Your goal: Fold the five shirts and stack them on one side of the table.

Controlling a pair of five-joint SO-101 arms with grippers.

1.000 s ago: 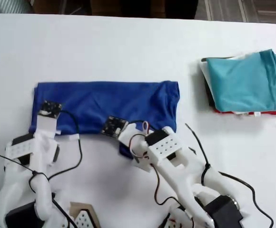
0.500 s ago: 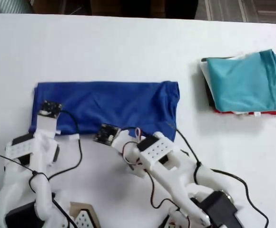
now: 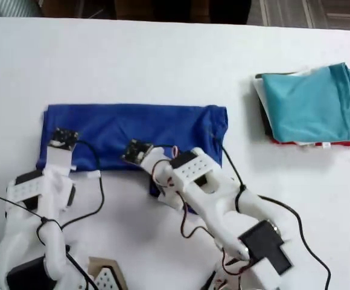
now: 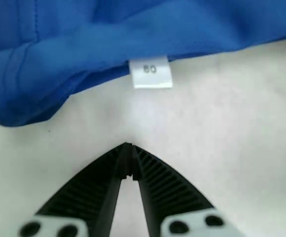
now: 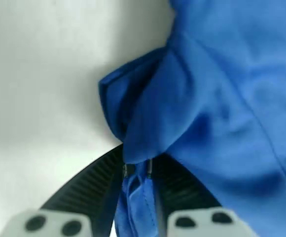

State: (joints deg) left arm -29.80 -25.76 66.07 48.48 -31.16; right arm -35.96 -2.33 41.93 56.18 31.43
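Note:
A blue shirt [image 3: 133, 130] lies folded into a long strip across the middle of the white table [image 3: 163, 60]. My right gripper [image 5: 135, 170] is shut on a bunched bit of the blue shirt [image 5: 222, 98] at its near edge; in the high view the right gripper [image 3: 157, 184] sits near the strip's right half. My left gripper [image 4: 127, 160] is shut on nothing, its tips on bare table just short of the blue shirt [image 4: 133, 29] and its white label [image 4: 152, 74]. In the high view the left gripper [image 3: 60, 164] is at the strip's near left corner.
A stack of folded shirts [image 3: 311, 106], teal one on top, sits at the table's right side. Black cables loop from both arms over the near part of the table. Bare table lies beyond the blue strip and between it and the stack.
The right arm has swung left along the shirt's near edge, its wrist now turned toward the strip, with blue cloth pinched in its fingers. The left arm has stayed still.

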